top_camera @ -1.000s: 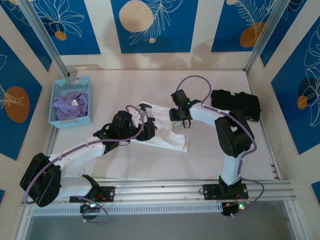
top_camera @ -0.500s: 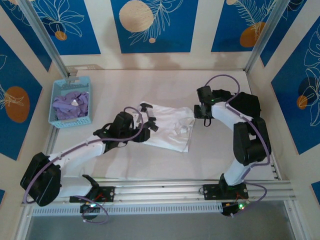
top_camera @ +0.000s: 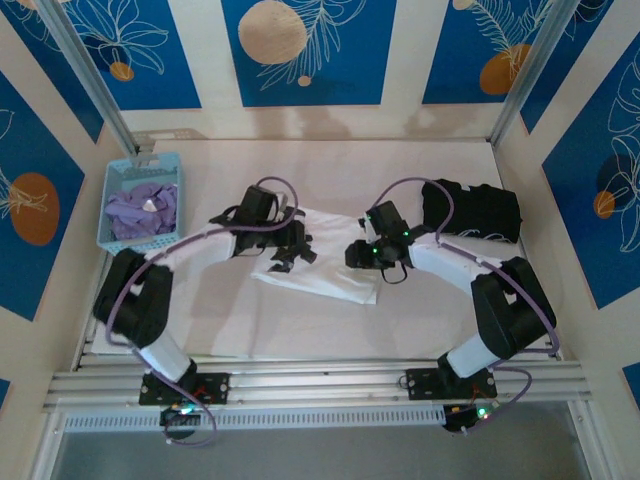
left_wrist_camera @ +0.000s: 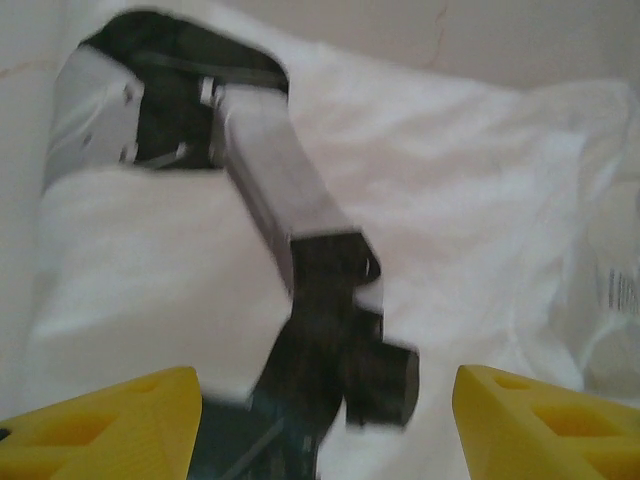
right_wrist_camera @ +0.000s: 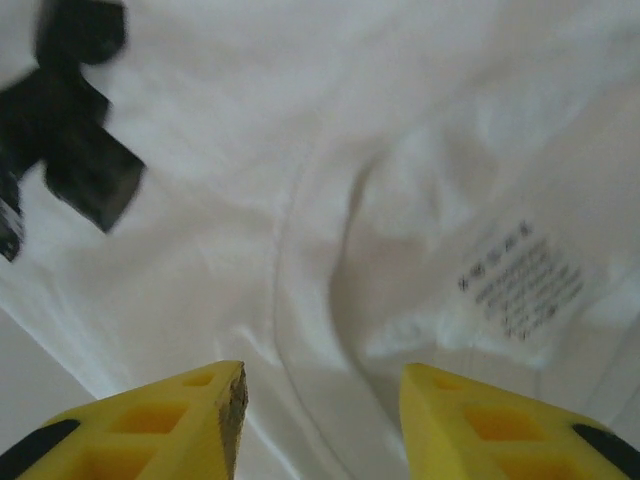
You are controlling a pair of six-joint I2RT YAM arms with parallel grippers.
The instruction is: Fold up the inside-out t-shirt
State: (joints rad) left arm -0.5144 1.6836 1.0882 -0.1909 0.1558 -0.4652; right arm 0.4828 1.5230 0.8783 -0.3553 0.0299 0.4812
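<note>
So here's how I read it: the big white cotton t-shirt is lying rumpled and flattish in the middle of the pale tabletop, and both arms have come in over it from opposite sides, which makes sense if you want two corners picked up at once for a fold. The left tool is released, yellow tips spread wide with nothing between them, sitting over the shirt's 9 o'clock end in the top view, so most of the fabric runs off toward 3 to 4 o'clock from it. The right tool is also released, jaws apart and no cloth pinched, hanging over the 3 o'clock end with the shirt spreading toward 9 o'clock from it. Its wrist view looks straight down on a curved seam and the printed care label at about 2 o'clock from the tips. A label on show fits a shirt that's inside-out, and my guess is the right tool is lining up on that collar area. The light blue plastic basket with the lavender garment sits well apart at 10 o'clock from the shirt, and the black garment is at 2 o'clock, probably parked out of the folding space.
</note>
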